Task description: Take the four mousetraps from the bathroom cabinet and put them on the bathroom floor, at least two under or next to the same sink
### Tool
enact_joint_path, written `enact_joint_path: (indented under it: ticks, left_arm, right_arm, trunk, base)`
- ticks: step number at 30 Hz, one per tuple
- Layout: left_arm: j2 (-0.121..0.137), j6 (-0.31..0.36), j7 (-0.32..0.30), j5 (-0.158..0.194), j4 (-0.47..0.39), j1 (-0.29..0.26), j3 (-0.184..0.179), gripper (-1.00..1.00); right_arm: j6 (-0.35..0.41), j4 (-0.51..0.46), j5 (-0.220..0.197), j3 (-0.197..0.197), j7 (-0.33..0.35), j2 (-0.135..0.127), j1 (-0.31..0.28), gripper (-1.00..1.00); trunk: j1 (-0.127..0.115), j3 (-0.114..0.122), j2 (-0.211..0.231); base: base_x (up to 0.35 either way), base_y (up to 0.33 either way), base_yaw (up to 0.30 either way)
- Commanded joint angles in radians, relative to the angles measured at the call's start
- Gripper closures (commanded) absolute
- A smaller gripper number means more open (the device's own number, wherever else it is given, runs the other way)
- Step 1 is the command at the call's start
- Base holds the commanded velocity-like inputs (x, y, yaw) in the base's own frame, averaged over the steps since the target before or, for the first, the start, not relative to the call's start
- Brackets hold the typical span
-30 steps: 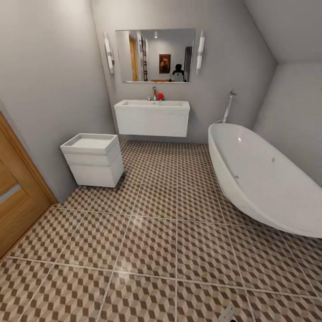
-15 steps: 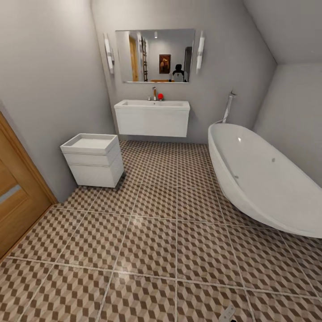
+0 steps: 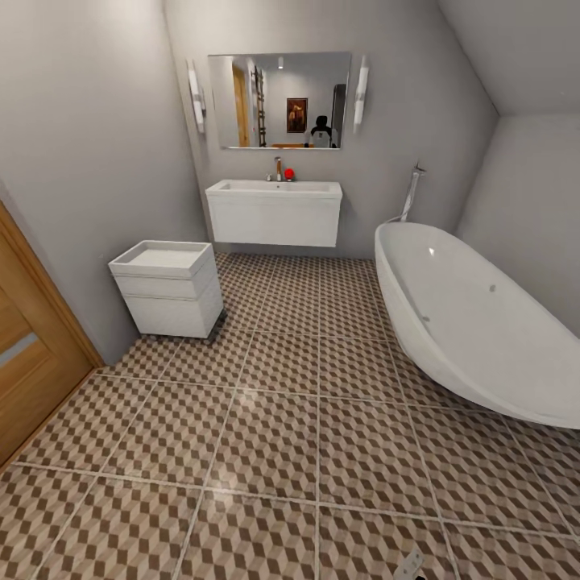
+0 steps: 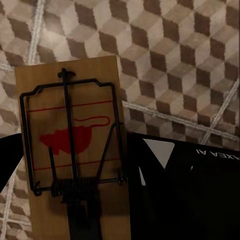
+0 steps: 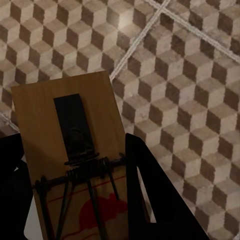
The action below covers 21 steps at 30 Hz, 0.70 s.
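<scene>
A mousetrap (image 4: 72,150) is clamped in the left gripper (image 4: 75,220) and another mousetrap (image 5: 75,165) apparently in the right gripper (image 5: 75,200), above the bathroom floor (image 3: 266,435), the sink (image 3: 274,189) at twelve o'clock.

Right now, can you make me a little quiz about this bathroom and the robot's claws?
1. True or false: each claw holds a mousetrap.
2. What stands right of the sink: A) bathtub B) toilet C) ladder?
3. What hangs above the sink?

Key: 1. True: left claw grips one mousetrap, right claw grips another. 2. A. 3. A mirror.
</scene>
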Motion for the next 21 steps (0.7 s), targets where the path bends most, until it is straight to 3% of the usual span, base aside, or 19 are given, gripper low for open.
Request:
enact_joint_path:
  ticks: [1,21]
  left_arm:
    - [-0.001,0.002,-0.003,0.005,0.002,-0.001,-0.002,1.00]
    - [0.002,0.003,-0.014,0.005,0.002,0.003,0.001,1.00]
  right_arm:
    - [-0.001,0.001,-0.010,0.008,0.004,0.000,-0.001,1.00]
    - [0.009,0.015,-0.010,0.009,0.008,0.000,0.017,1.00]
  trunk:
    - [0.000,-0.001,0.000]
    - [0.000,-0.001,0.000]
  base:
    - [0.000,0.000,0.000]
    - [0.022,0.000,0.000]
